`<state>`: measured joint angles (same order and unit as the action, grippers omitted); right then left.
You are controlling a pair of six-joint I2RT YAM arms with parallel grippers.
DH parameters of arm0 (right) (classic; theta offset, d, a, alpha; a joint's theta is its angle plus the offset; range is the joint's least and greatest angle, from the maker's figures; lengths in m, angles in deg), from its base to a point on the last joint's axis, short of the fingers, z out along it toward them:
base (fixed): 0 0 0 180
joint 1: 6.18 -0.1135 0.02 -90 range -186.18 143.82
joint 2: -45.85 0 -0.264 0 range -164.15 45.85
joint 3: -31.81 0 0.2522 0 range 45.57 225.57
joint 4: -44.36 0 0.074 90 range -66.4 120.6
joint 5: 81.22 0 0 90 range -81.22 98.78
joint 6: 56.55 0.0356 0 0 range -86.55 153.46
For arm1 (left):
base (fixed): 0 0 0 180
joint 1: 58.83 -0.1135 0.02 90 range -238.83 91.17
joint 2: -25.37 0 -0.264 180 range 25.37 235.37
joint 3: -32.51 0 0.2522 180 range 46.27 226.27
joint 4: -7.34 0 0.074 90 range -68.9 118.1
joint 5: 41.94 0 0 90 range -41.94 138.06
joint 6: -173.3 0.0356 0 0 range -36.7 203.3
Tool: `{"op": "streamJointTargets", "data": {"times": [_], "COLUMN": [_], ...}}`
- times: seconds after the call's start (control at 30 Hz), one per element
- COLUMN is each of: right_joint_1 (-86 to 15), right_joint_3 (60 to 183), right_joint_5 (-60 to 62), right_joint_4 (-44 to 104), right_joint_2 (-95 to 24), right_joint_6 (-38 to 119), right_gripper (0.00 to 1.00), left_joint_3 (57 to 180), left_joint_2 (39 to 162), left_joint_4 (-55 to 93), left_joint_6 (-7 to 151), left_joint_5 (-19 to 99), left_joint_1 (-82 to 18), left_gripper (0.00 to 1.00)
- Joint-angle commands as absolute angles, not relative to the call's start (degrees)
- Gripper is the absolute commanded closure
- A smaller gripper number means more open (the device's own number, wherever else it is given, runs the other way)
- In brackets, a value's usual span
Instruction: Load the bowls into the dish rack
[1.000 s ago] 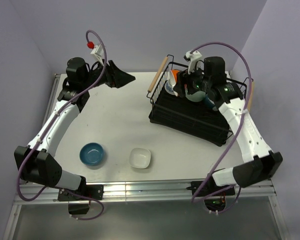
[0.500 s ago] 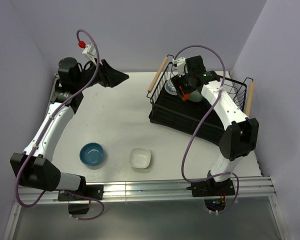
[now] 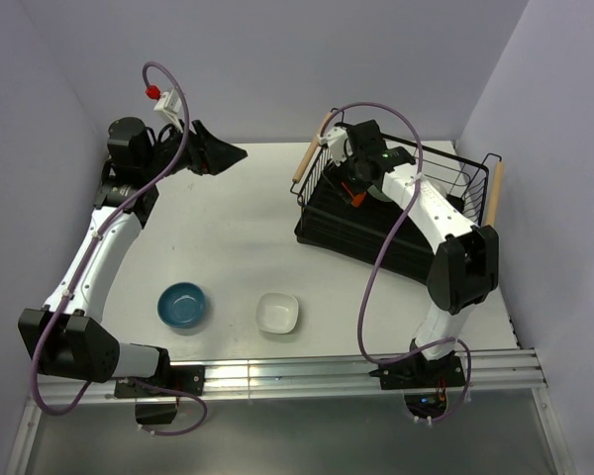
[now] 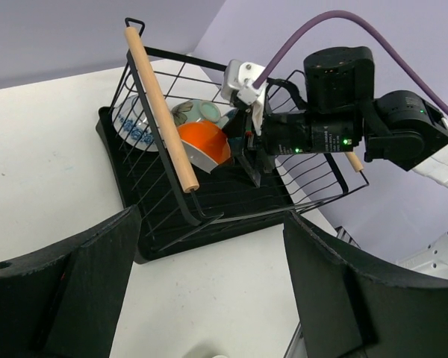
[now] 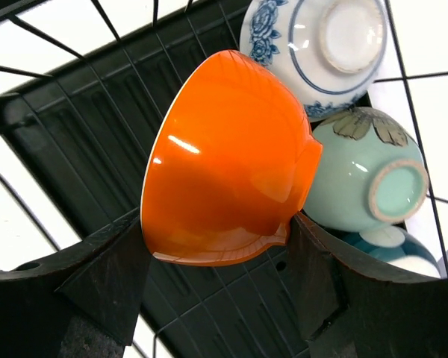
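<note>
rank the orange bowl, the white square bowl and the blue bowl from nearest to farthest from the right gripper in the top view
1. orange bowl: between the fingers of the right gripper, at the left end of the dish rack.
2. white square bowl: on the table, near its front edge, about centre.
3. blue bowl: on the table, farther left.
</note>
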<state>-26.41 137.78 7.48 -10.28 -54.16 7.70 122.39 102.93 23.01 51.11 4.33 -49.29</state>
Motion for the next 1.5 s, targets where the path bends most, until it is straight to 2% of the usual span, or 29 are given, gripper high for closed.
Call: {"op": "streamJointTargets", "data": {"times": [0.0,0.6,1.13,1.37,1.47], "right_joint_1": [-26.6,-28.2,-31.0,-31.8,-31.8], "right_joint_3": [136.8,134.3,132.6,132.7,133.1], "right_joint_5": [7.0,7.6,10.4,11.8,11.8], "right_joint_4": [-6.4,-2.5,0.2,-0.3,-1.0], "right_joint_2": [-54.3,-56.9,-57.1,-57.9,-58.3], "right_joint_6": [3.8,-4.4,-8.8,-9.8,-9.5], "right_gripper": [1.0,1.0,0.91,0.79,0.66], "left_joint_3": [122.2,121.7,121.2,121.4,121.6], "left_joint_2": [100.4,99.9,99.5,99.5,99.6], "left_joint_4": [22.5,22.9,23.2,23.5,23.6], "left_joint_6": [52.1,52.9,53.5,54.0,54.1], "left_joint_5": [3.8,3.8,3.8,3.8,3.8], "left_joint_1": [-49.8,-50.5,-50.6,-50.7,-50.7], "left_gripper": [0.17,0.18,0.18,0.18,0.17]}}
